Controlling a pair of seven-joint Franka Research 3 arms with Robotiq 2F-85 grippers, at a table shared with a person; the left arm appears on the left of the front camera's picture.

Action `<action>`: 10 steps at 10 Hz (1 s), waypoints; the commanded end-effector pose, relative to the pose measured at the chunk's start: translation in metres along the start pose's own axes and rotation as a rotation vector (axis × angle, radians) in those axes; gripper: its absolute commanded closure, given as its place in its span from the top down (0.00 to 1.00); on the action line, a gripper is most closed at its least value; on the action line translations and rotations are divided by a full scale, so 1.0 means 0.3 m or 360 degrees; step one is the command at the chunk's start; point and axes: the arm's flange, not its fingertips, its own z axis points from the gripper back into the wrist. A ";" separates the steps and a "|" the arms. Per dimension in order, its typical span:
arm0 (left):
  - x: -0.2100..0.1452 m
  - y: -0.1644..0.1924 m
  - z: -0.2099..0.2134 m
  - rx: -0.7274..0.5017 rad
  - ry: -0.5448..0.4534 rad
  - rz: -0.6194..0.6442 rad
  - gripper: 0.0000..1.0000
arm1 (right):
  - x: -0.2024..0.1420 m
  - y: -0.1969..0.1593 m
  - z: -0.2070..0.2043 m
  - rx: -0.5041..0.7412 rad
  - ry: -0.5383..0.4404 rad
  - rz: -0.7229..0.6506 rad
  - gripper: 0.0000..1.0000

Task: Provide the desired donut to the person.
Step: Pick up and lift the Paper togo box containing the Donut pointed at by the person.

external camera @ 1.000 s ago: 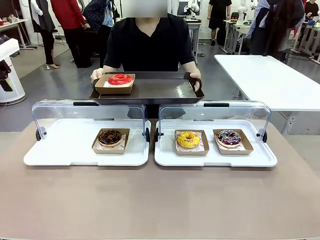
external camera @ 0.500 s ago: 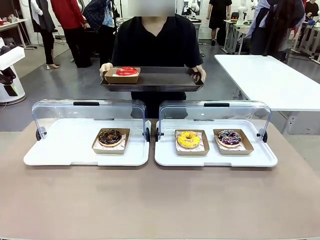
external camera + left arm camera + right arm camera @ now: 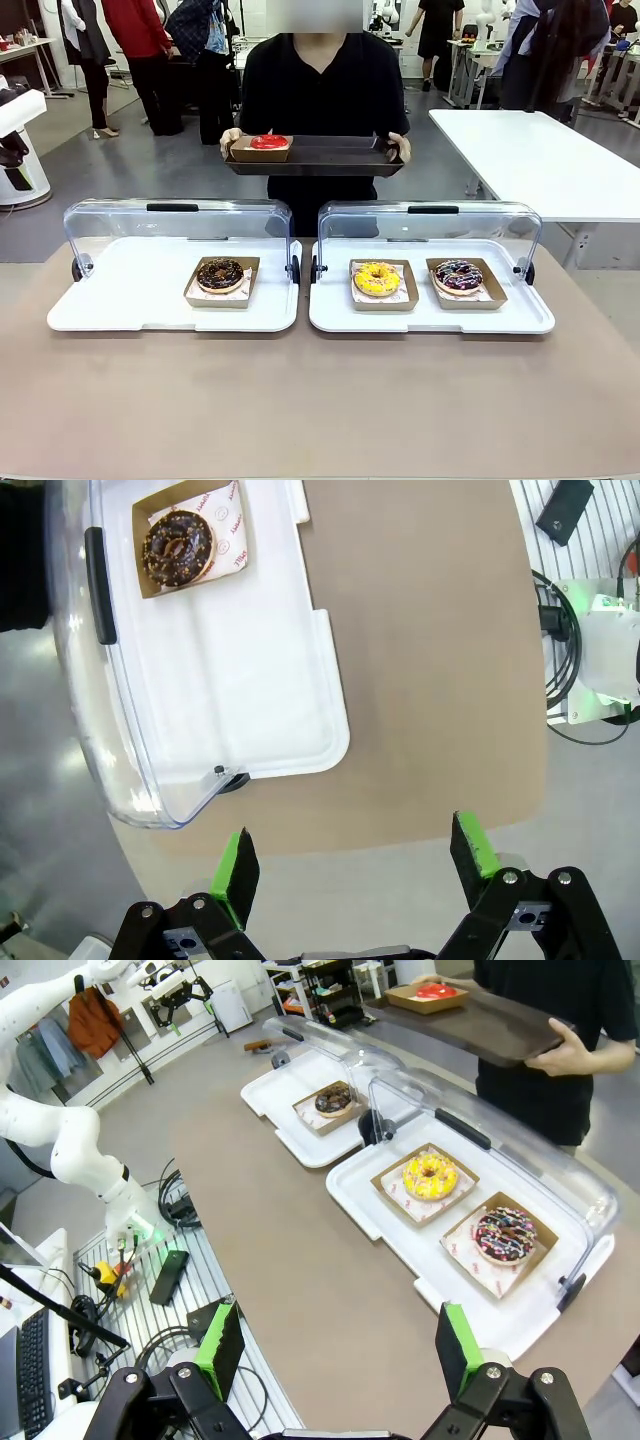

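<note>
While the person [image 3: 318, 90] grips a dark tray [image 3: 335, 156] by both ends at twelve o'clock, left gripper [image 3: 350, 855] and right gripper [image 3: 340, 1345] hover, fingers wide.

A robotics lab: a white jointed robot arm [image 3: 60, 1145] trailing black cables [image 3: 178, 1203], a black computer keyboard [image 3: 30, 1370], a plain white desk [image 3: 540, 150] on a grey floor [image 3: 120, 185].

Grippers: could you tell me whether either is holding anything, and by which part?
Nothing: left gripper and right gripper both open, empty. The person holds the tray by its ends.
</note>
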 end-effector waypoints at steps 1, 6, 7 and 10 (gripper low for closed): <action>-0.004 -0.007 0.007 -0.0009 -0.0004 0.0000 1.00 | 0.000 -0.001 -0.002 0.0015 -0.0010 0.0007 1.00; -0.127 0.087 0.043 -0.0074 -0.0718 0.0036 1.00 | 0.000 -0.001 -0.002 0.0015 -0.0010 0.0007 1.00; -0.181 0.088 0.012 -0.0009 -0.0946 0.0090 1.00 | 0.000 -0.001 -0.002 0.0015 -0.0010 0.0007 1.00; -0.289 0.049 -0.005 0.0128 -0.1264 0.0136 1.00 | 0.000 -0.001 -0.002 0.0015 -0.0010 0.0007 1.00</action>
